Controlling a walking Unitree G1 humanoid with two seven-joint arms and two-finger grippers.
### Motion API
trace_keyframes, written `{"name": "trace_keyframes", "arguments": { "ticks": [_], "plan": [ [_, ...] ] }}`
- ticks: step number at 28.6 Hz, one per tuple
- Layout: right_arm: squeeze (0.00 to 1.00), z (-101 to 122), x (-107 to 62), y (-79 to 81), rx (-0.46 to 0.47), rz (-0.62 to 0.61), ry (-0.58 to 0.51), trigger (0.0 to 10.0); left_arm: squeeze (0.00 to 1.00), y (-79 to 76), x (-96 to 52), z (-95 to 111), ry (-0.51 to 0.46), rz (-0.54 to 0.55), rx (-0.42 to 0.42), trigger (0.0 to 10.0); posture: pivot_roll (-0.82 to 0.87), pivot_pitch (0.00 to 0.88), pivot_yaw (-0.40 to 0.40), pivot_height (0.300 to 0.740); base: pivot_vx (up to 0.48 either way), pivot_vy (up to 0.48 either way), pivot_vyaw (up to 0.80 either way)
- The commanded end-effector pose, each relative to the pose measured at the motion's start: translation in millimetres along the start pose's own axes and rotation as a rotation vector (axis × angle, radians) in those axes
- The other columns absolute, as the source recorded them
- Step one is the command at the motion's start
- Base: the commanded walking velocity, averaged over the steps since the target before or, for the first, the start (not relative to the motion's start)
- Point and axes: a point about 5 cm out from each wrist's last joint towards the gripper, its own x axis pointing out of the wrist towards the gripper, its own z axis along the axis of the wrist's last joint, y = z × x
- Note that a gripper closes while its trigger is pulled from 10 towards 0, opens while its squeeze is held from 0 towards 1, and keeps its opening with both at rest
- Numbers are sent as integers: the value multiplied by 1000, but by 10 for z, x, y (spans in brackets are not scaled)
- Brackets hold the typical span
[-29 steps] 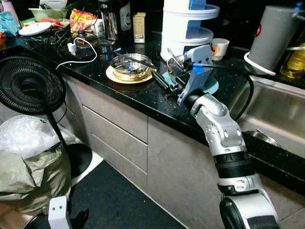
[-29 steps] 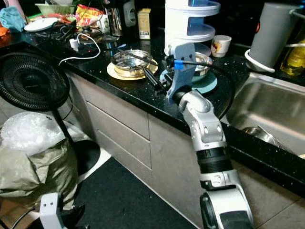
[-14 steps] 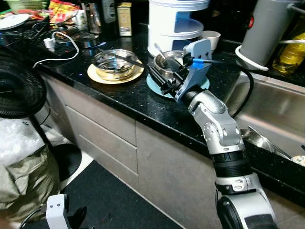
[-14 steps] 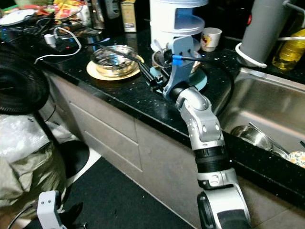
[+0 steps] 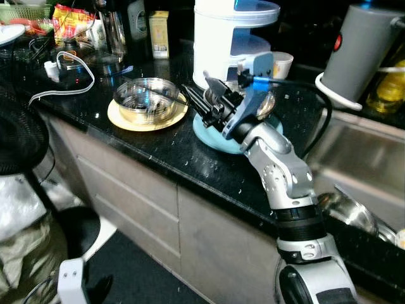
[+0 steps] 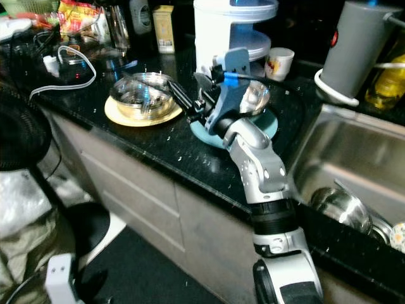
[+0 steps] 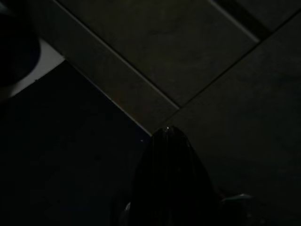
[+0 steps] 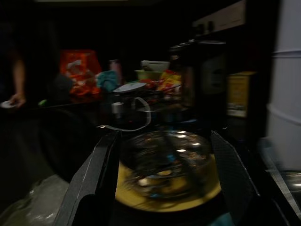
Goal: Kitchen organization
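Observation:
A steel bowl (image 5: pixel 147 100) sits on a yellow plate (image 5: pixel 149 119) on the black counter (image 5: pixel 158 149). To its right another steel bowl (image 5: pixel 263 105) rests on a teal plate (image 5: pixel 214 135). My right gripper (image 5: pixel 197 101) hovers open over the near-left edge of the teal plate, fingers pointing toward the bowl on the yellow plate. In the right wrist view the right gripper (image 8: pixel 164 136) has its fingers spread wide, with nothing between them and the steel bowl (image 8: pixel 165 162) ahead. The left gripper (image 5: pixel 73 282) hangs idle low by the floor; its wrist view is dark.
A white tiered rack (image 5: pixel 224 38) and a cup (image 5: pixel 282 63) stand behind the plates. A grey jug (image 5: pixel 364 54) and the sink (image 5: pixel 370 168) lie to the right. Cables, bottles and packets crowd the counter's far left. A black fan (image 5: pixel 19 136) stands on the floor at left.
The whole picture has shifted as the camera moved. My right gripper stays open between the two dishes and now points more directly at the bowl on the yellow plate.

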Motion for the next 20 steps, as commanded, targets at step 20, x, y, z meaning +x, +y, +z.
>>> {"name": "trace_keyframes", "arguments": {
  "ticks": [20],
  "plan": [
    [0, 213, 355, -6, -251, -122, 258, 10000, 0, -35, 53, 38, -24, 12, 2, 10000, 87, 0, -38, 740, 198, 0, 0]
  ]
}}
